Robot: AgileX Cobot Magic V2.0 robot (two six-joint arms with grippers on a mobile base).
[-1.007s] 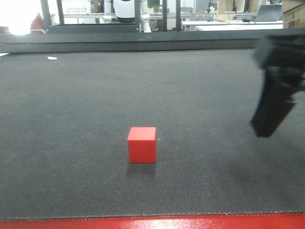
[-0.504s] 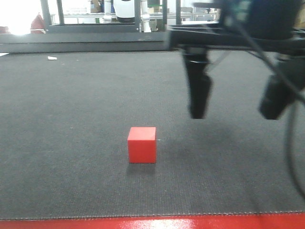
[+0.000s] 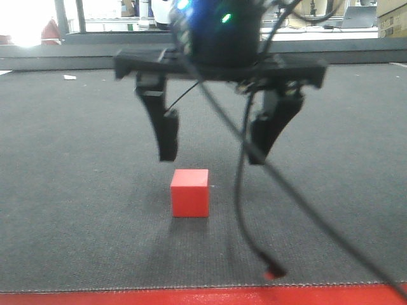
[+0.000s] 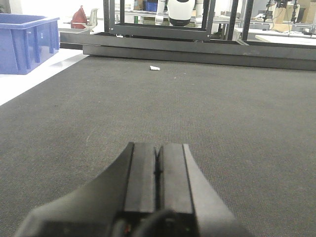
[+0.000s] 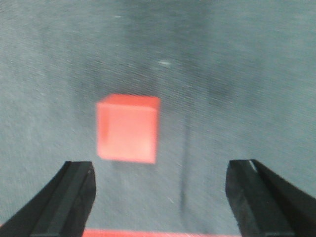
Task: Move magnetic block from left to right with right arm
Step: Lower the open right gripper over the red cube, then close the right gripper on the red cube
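While right end effector (image 3: 213, 157) hovers spread — magnetic block (image 3: 189, 192) below, seemingly untouched.

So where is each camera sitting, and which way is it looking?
Front camera: low at the mat's near edge, facing across it; shows the open right gripper above the red block.
Left wrist: looks along the mat; shows the shut left gripper.
Right wrist: looks down at the block; its open fingers frame the bottom.
Front and right wrist share the block.
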